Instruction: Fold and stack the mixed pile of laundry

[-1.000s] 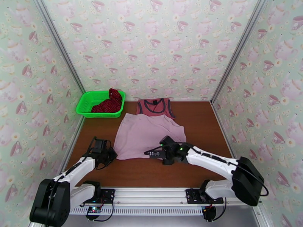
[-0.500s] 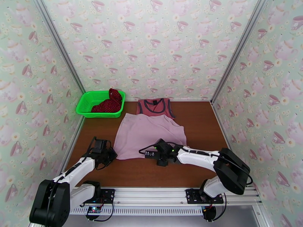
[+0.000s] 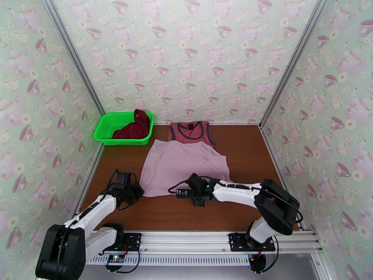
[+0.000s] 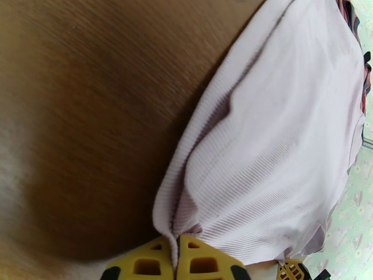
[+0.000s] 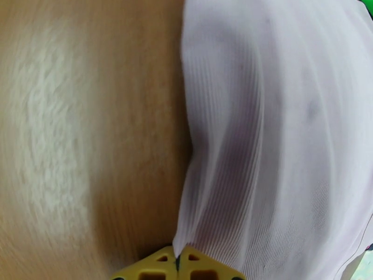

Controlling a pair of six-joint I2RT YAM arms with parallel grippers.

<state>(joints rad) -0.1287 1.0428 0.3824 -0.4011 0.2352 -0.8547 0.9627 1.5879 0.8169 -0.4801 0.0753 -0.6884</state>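
Change: right claw [image 3: 180,192] slid left, now clamped on the near hem.
Mauve-pink piece [image 3: 182,164]: flat on the desk [image 3: 247,155], hem pinched twice.
Left claw [image 3: 136,189]: pinching the near-left corner.
Meaning: both grips set; lifting for the fold likely next.

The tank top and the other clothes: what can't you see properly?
- Top view: tank top, its near part lies under the pink garment; any chest text hidden.
- Top view: dotted cloth in the basket, bunched up, so its shape can't be told.
- Right wrist view: table blurred.
- Left wrist view: left gripper's fingers cut off by the bottom edge.
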